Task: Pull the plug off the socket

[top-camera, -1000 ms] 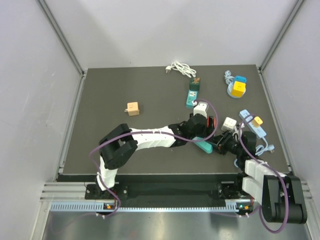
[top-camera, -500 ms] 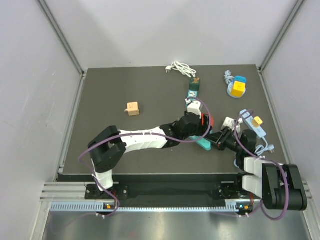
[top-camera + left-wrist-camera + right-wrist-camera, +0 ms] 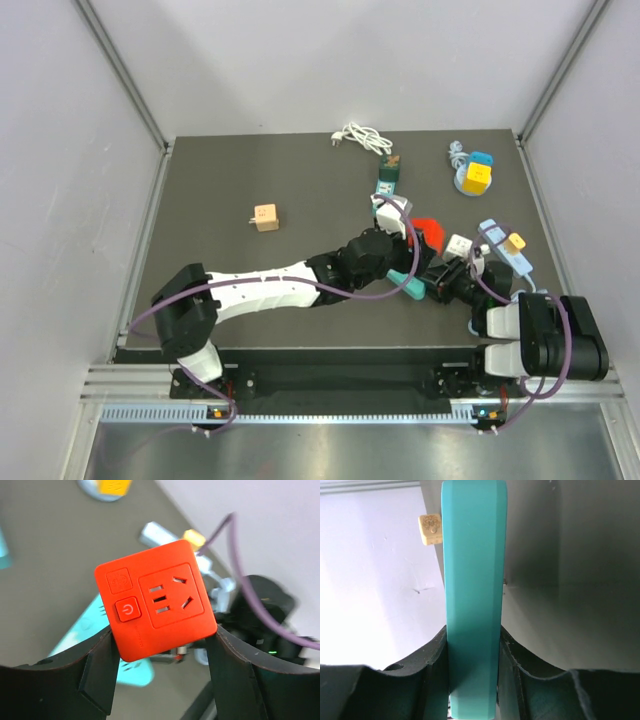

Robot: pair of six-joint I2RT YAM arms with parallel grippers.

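The left gripper (image 3: 162,652) is clenched on the two sides of a red plug cube (image 3: 155,605), its switch and slots facing the wrist camera. The cube sits above the right half of the desk (image 3: 220,190), apart from the teal socket strip (image 3: 472,605). The right gripper (image 3: 472,680) grasps that strip right of the desk's middle. A tan plug adapter lies well to the left.

Tan cube (image 3: 265,217), coiled white cable (image 3: 362,138), yellow-blue block (image 3: 477,176), perhaps an adapter
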